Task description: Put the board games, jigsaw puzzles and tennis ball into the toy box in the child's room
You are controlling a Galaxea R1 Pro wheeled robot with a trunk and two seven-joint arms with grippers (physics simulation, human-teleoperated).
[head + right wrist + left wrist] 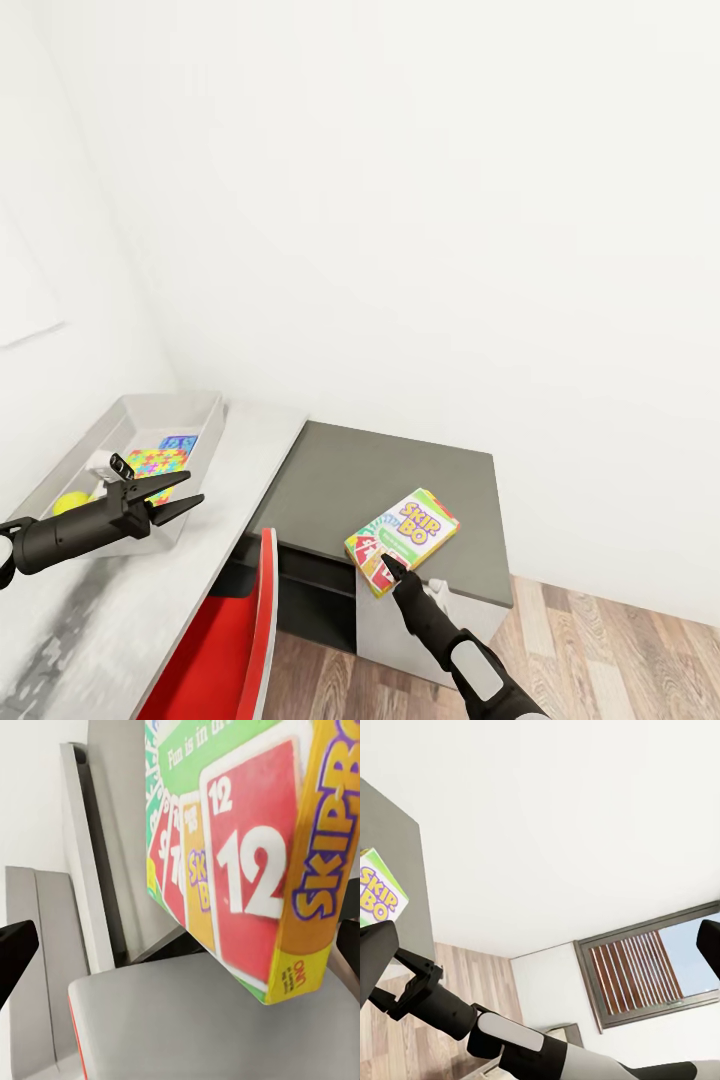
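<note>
- The right gripper (391,566) reaches up from the lower edge of the head view and meets the near corner of a Skip-Bo board game (402,539); its fingers touch the box, but whether they clamp it cannot be told.
- In the right wrist view the same game box (247,862) is tilted close to the camera, with red "12" cards printed on its face.
- The left gripper (172,496) hangs over the table (120,620) with its two dark fingers spread apart and nothing between them.
- The game box is above the dark-grey top of a lower side unit (400,480), which stands against the end of the table.
- The table has a pale grey-white top and runs along a white wall (420,200).
- A light wood-plank floor (620,660) shows beside the side unit.
- A red chair (225,640) is pushed against the table's near edge.
- The left wrist view shows a grey-framed window (649,971) with brown slats.
- The toy box (190,410), a shallow light-grey tray, sits on the table near the wall.
- Inside it lie a jigsaw puzzle (155,463) of bright interlocking pieces, a blue-printed flat item (180,441) just beyond it, and the yellow tennis ball (70,503) at the near end.
</note>
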